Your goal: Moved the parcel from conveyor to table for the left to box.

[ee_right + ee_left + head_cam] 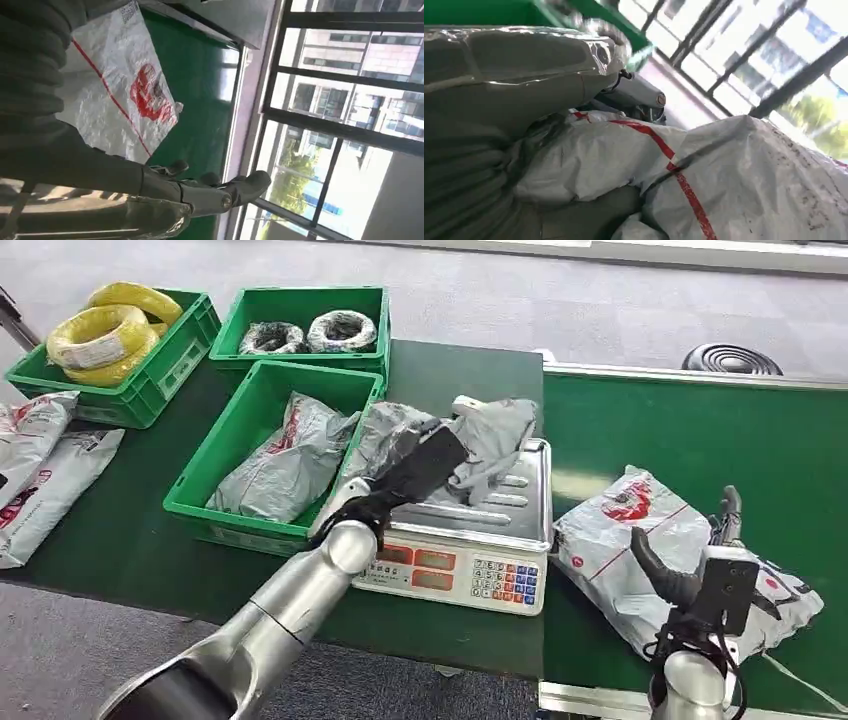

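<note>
Grey bag [490, 445] above the scale [480, 540], left hand [425, 465] clutching it; your right hand [705, 575] hovers spread above the belt parcel [640, 540], whose slick film could slip.

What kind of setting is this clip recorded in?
Likely a parcel-sorting or packing station: a green conveyor belt carrying a plastic mailer parcel, an electronic weighing scale, and green crates holding goods.

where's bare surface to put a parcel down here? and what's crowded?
Free: green conveyor belt beyond the white parcel, and dark table behind the scale, right of the bins. Crowded: scale tray under the grey parcel and left hand; near bin holds a parcel; right hand sits over the white parcel.
</note>
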You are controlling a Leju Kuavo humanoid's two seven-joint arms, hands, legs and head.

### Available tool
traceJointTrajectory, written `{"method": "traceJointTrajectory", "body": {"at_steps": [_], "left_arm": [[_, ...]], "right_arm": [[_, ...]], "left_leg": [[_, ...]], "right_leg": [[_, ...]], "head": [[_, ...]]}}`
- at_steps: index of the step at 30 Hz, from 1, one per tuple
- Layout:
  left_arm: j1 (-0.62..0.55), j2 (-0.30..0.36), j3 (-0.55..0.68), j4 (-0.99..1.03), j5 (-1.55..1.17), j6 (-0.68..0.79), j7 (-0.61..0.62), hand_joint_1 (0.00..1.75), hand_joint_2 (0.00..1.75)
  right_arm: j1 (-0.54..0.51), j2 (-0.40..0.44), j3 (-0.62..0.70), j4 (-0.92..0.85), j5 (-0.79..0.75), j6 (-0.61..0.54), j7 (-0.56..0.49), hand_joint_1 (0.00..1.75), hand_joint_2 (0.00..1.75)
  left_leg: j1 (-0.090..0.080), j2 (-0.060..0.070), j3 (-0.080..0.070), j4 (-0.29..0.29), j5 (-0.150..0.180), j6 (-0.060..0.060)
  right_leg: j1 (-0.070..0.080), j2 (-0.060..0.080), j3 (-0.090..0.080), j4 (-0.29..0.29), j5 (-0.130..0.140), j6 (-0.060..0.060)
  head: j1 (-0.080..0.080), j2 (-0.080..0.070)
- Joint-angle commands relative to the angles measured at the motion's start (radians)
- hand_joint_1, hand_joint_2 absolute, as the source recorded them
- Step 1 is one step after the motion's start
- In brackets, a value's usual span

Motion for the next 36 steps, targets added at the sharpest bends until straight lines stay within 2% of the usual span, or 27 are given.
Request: {"method": "traceJointTrajectory", "body": {"at_steps": [1,2,3,4,6,8,10,12,13,14,15,17,18,32,33,36], "left_arm": [[-0.028,0.129,0.056,-0.234,-0.177,0.201,0.04,1.75,1.75],[-0.026,0.135,0.077,-0.233,-0.251,0.298,0.074,1.75,1.75],[-0.034,0.147,0.093,-0.218,-0.279,0.32,0.088,1.75,1.75],[-0.062,0.179,0.124,-0.156,-0.421,0.405,0.16,1.75,1.75],[-0.109,0.218,0.223,0.001,-0.519,0.435,0.22,1.75,1.75],[-0.149,0.23,0.299,0.133,-0.532,0.467,0.169,1.75,1.75],[-0.173,0.249,0.356,0.243,-0.536,0.441,0.18,1.75,1.75],[-0.182,0.264,0.392,0.314,-0.526,0.459,0.166,1.73,1.75],[-0.185,0.261,0.413,0.338,-0.5,0.438,0.148,1.52,1.75],[-0.184,0.261,0.415,0.349,-0.501,0.435,0.151,0.09,1.75],[-0.188,0.259,0.414,0.38,-0.517,0.418,0.178,0.0,1.75],[-0.187,0.259,0.405,0.389,-0.535,0.428,0.195,0.0,1.75],[-0.198,0.267,0.369,0.423,-0.629,0.399,0.305,0.0,1.75],[-0.181,0.254,0.401,0.437,-0.602,0.38,0.285,0.0,1.75],[-0.179,0.25,0.417,0.435,-0.592,0.385,0.268,0.0,1.75],[-0.161,0.218,0.52,0.413,-0.425,0.328,0.1,0.0,1.75]], "right_arm": [[0.003,0.01,-0.018,-0.014,-0.005,-0.003,0.001,0.0,1.75],[0.006,0.015,-0.019,-0.01,-0.012,0.001,0.009,0.0,1.75],[0.012,0.017,-0.014,-0.006,-0.012,0.002,0.011,0.0,1.75],[0.016,0.021,-0.007,0.009,-0.016,0.002,0.014,0.0,1.75],[0.018,0.024,0.02,0.035,-0.023,-0.002,0.017,0.0,1.75],[0.017,0.022,0.038,0.045,-0.032,-0.017,0.018,0.0,1.75],[0.022,0.016,0.046,0.044,-0.042,-0.024,0.027,0.0,1.75],[0.026,0.009,0.044,0.043,-0.05,-0.029,0.034,0.0,1.75],[0.029,0.006,0.04,0.045,-0.055,-0.031,0.038,0.0,1.75],[0.029,0.004,0.038,0.046,-0.056,-0.031,0.038,0.0,1.75],[0.026,0.001,0.035,0.051,-0.06,-0.031,0.04,0.0,1.75],[0.023,-0.001,0.034,0.054,-0.06,-0.031,0.04,0.0,1.75],[0.016,0.001,0.037,0.06,-0.06,-0.03,0.04,0.0,1.75],[0.008,0.003,0.05,0.072,-0.057,-0.03,0.047,0.0,1.75],[0.009,0.0,0.053,0.075,-0.056,-0.03,0.05,0.0,1.75],[0.002,-0.009,0.062,0.092,-0.055,-0.026,0.055,0.0,1.75]], "left_leg": [[0.0,0.002,0.0,0.0,0.0,0.0],[0.0,0.004,0.001,-0.001,0.0,0.0],[0.0,0.002,0.001,-0.001,0.0,0.0],[0.0,0.004,0.002,-0.002,0.0,0.0],[0.0,0.004,0.002,-0.001,0.0,0.0],[0.0,0.006,0.003,-0.001,0.0,-0.001],[0.0,0.01,0.005,-0.005,0.002,-0.001],[0.0,0.006,0.004,-0.003,0.001,-0.001],[0.0,0.006,0.004,-0.002,0.001,-0.001],[0.0,0.006,0.004,-0.002,0.001,-0.001],[0.0,0.005,0.003,-0.002,0.001,0.0],[0.0,0.004,0.003,-0.002,0.001,0.0],[0.001,0.003,0.003,-0.001,0.001,0.0],[0.0,0.003,0.001,-0.001,0.001,0.0],[0.0,0.004,0.001,-0.001,0.001,0.0],[0.0,0.003,0.001,-0.001,0.001,0.0]], "right_leg": [[0.0,0.002,-0.001,0.0,0.0,-0.001],[0.0,0.003,0.0,0.0,0.001,-0.001],[0.0,0.002,0.0,0.0,0.001,0.0],[0.0,0.003,0.001,-0.001,0.001,-0.001],[0.0,0.004,0.001,0.0,0.001,-0.001],[0.0,0.005,0.001,0.0,0.001,-0.001],[0.0,0.009,0.002,-0.003,0.004,-0.002],[0.0,0.004,0.002,-0.002,0.002,-0.001],[0.0,0.004,0.002,-0.001,0.001,-0.001],[0.0,0.004,0.002,-0.001,0.001,-0.001],[0.001,0.002,0.002,0.0,0.001,-0.001],[0.001,0.002,0.002,-0.001,0.001,0.0],[0.001,0.001,0.002,0.0,0.0,0.0],[0.001,0.001,0.0,0.0,0.001,-0.001],[0.001,0.002,0.0,0.0,0.001,-0.001],[0.001,0.001,0.001,0.0,0.001,0.0]], "head": [[0.0,0.0],[0.0,0.0],[0.0,0.0],[0.0,0.0],[0.0,0.0],[0.0,0.0],[0.0,0.0],[0.0,0.0],[0.0,0.0],[0.0,0.0],[0.0,0.0],[0.0,0.0],[0.0,0.0],[0.0,0.0],[0.0,0.0],[0.0,0.0]]}}
